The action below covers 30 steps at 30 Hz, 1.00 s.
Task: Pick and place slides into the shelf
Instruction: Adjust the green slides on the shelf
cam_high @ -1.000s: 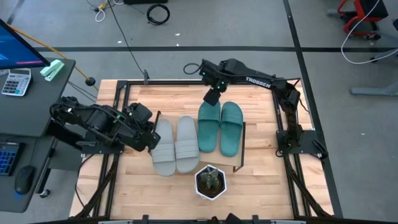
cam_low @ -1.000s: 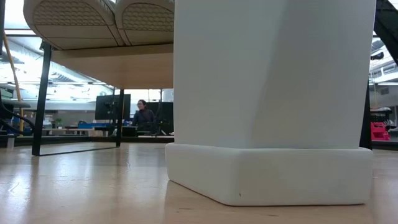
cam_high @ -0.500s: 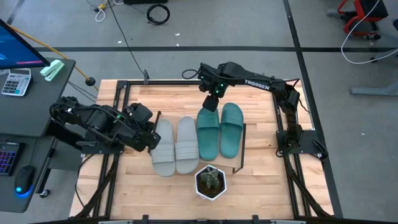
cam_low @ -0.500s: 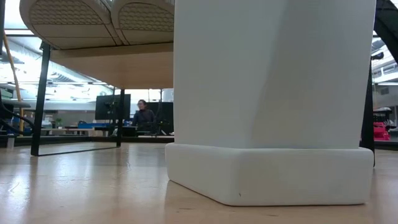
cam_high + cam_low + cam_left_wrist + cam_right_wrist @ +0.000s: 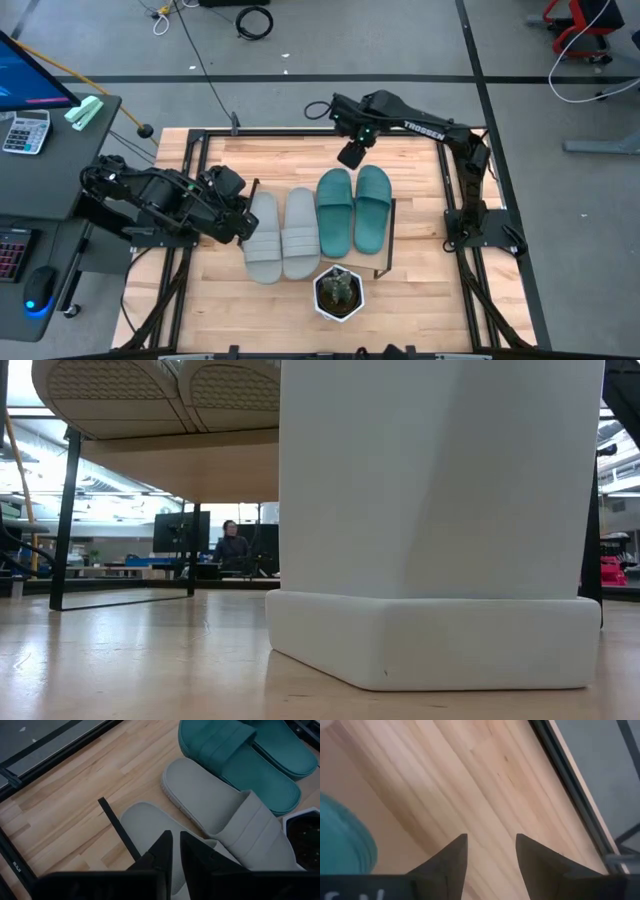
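All four foam slides, teal-green pair (image 5: 354,208) and light grey pair (image 5: 280,232), sit on the wooden-top shelf (image 5: 389,245). My right end effector (image 5: 352,155) apart, empty; left end effector (image 5: 247,213) nearly together.

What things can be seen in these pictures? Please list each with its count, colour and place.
Teal slides: two, teal-green, side by side on the shelf, right of the grey pair.
Grey slides: two, light grey, side by side on the shelf's left part.
Shelf: one, light wood top with black frame, mid-table.
Plant pot: one, white, holding a green plant, at the table's near edge.
Table: one, light wood.
Person: one, dark clothes, far behind in the room.
Left gripper: fingers nearly together, beside the grey slides.
Right gripper: open, empty, above the table beyond the teal slides.
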Motion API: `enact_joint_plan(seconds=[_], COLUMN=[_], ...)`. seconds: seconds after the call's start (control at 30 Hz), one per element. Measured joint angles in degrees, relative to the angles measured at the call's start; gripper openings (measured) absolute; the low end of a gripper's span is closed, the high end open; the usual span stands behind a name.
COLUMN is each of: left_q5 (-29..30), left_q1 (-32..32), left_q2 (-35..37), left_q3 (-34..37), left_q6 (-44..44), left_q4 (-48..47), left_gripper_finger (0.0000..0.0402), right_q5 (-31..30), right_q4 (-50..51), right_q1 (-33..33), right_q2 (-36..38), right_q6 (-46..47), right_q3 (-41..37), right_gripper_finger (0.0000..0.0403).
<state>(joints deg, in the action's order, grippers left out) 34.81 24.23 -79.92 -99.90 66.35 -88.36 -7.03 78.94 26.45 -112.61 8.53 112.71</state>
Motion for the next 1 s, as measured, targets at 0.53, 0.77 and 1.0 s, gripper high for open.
enact_joint_plan(seconds=[0.53, 0.77, 1.0], left_q5=[0.42, 0.50, 0.49], left_q1=[0.00, 0.00, 0.00], left_q2=[0.00, 0.00, 0.00], left_q3=[0.00, 0.00, 0.00], left_q6=[-0.07, -0.15, -1.03], left_q4=[0.00, 0.00, 0.02], left_gripper_finger=[0.0035, 0.0042, 0.0038], right_q5=[-3.43, -1.86, 1.54], right_q4=[5.56, 6.54, 6.34], right_q1=[-0.07, -1.85, -2.61], right_q2=[1.76, 1.76, 2.54], right_q6=[2.14, 1.97, 1.08], right_q3=[-4.36, -6.74, -6.91], right_gripper_finger=[0.0173, 0.0173, 0.0173])
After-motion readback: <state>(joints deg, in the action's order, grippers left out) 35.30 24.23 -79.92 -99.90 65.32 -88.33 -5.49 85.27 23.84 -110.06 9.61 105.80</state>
